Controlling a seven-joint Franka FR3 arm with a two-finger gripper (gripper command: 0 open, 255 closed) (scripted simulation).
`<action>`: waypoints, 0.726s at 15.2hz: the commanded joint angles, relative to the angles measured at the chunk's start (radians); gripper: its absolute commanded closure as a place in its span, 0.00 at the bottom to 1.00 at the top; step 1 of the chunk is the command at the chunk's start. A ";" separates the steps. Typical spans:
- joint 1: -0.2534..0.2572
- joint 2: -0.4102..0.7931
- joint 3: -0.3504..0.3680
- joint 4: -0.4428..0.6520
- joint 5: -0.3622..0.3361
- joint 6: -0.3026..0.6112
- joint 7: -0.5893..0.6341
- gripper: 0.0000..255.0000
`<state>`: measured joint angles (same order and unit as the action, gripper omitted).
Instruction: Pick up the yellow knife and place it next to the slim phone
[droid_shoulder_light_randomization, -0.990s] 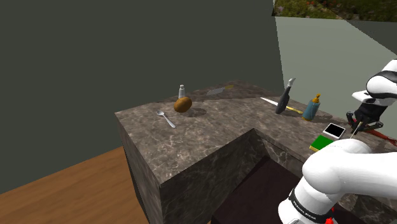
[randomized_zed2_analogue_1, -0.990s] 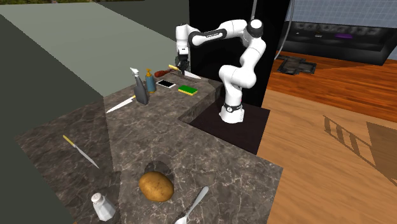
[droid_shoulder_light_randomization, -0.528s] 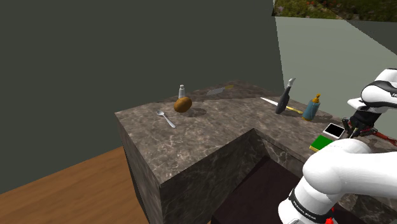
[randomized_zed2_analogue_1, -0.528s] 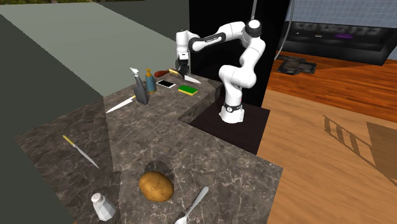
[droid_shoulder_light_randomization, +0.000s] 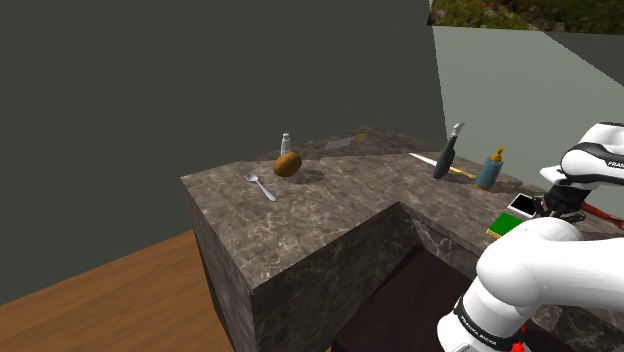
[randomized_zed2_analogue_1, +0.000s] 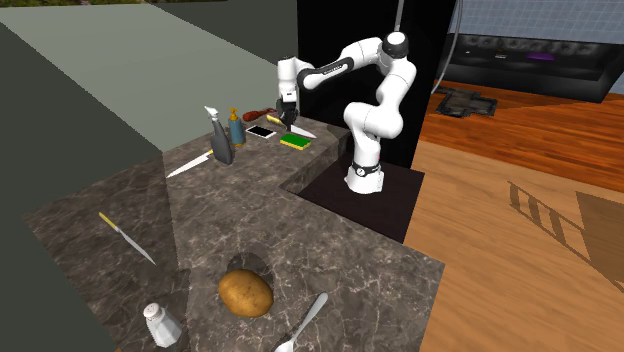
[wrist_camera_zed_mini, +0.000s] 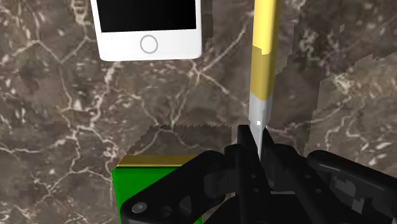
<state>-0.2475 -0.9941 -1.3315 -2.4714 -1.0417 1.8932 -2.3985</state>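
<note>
1. The placing step is in hand. The hand (wrist_camera_zed_mini: 256, 141) pinches the yellow knife (wrist_camera_zed_mini: 263, 57) by its grey blade, and the yellow handle reaches out just beside the phone (wrist_camera_zed_mini: 147, 25).
2. Whether the knife touches the counter (wrist_camera_zed_mini: 63, 127) cannot be told. The next move probably calls for lowering it flat, spreading the fingers and lifting clear. It should do so without nudging the phone or the green sponge (wrist_camera_zed_mini: 149, 181) near it.
3. Counted:
   - one phone
   - one green sponge
   - one spray bottle (randomized_zed2_analogue_1: 218, 135)
   - one smaller bottle (randomized_zed2_analogue_1: 236, 128)
   - one potato (randomized_zed2_analogue_1: 245, 292)
   - one shaker (randomized_zed2_analogue_1: 160, 322)
   - one spoon (randomized_zed2_analogue_1: 305, 318)
   - three knives: the held one, a pale-bladed knife (randomized_zed2_analogue_1: 190, 163) beyond the bottles from the phone, and a far knife (randomized_zed2_analogue_1: 125, 238) well apart from the phone
</note>
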 joint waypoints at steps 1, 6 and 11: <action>0.001 0.000 -0.004 -0.002 -0.003 0.004 0.002 1.00; 0.001 0.000 -0.004 -0.002 -0.003 0.004 0.002 1.00; 0.001 0.000 -0.004 -0.002 -0.003 0.004 0.002 0.00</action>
<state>-0.2460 -0.9937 -1.3352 -2.4737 -1.0448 1.8968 -2.3962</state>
